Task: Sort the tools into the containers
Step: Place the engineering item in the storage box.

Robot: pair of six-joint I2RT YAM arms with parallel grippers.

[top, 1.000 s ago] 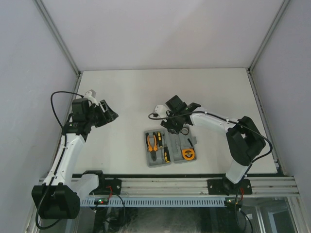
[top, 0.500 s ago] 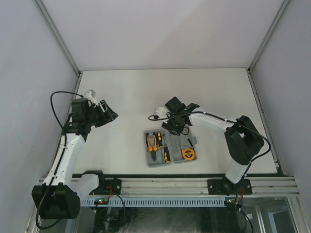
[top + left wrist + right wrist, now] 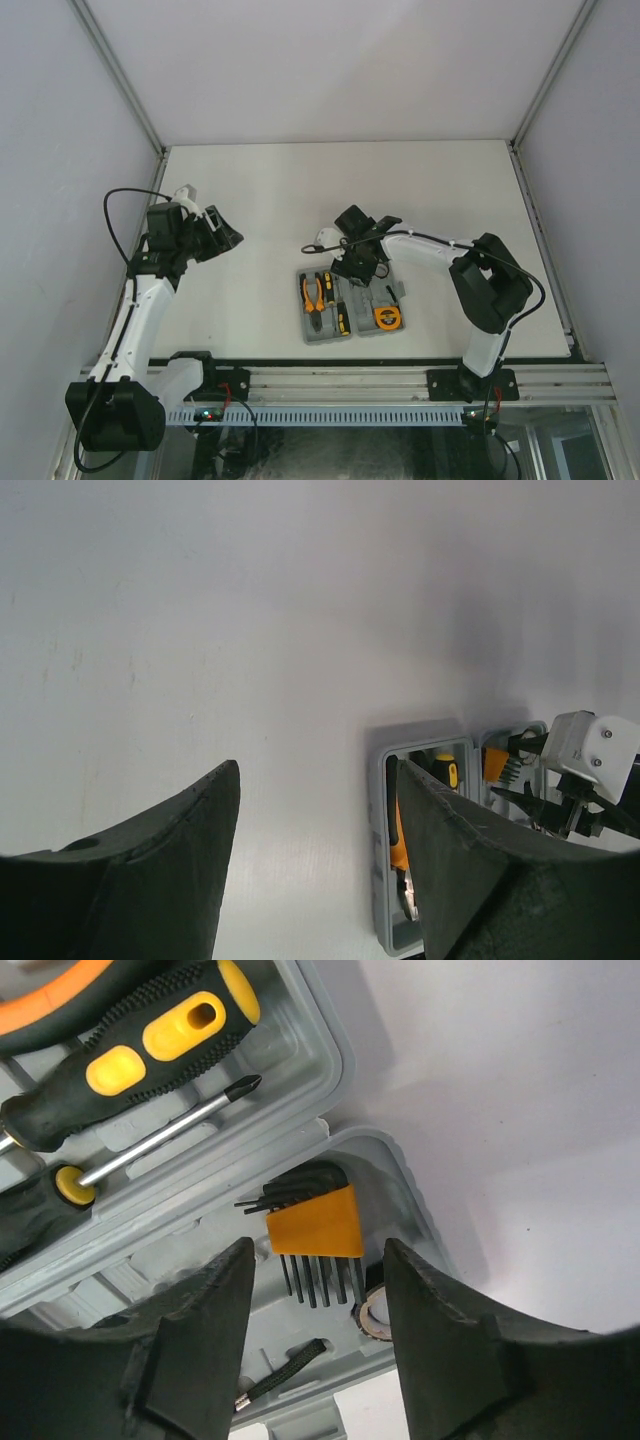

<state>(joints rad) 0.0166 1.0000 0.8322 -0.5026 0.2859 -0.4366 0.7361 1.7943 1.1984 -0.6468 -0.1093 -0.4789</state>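
Note:
The grey case (image 3: 328, 341) lies open near the table's front. Its left half holds orange-handled pliers (image 3: 314, 293) and two black-and-yellow screwdrivers (image 3: 140, 1045). The round orange tape measure (image 3: 386, 317) sits in the right half. My right gripper (image 3: 315, 1260) hangs open over the case's far end, straddling the black-orange hex key set (image 3: 315, 1222), which lies in a recess with a gap to each finger. A small dark-rimmed ring (image 3: 372, 1312) peeks from behind the right finger. My left gripper (image 3: 225, 238) is open and empty, well left of the case (image 3: 378, 840).
A small black-handled tool lies in the case's right half near the latch. White walls with metal corner posts close the table at the back and sides. A rail (image 3: 350, 385) with both arm bases runs along the near edge.
The right gripper has come down slightly over the case's far end and its jaws stand wider. The left arm has not moved.

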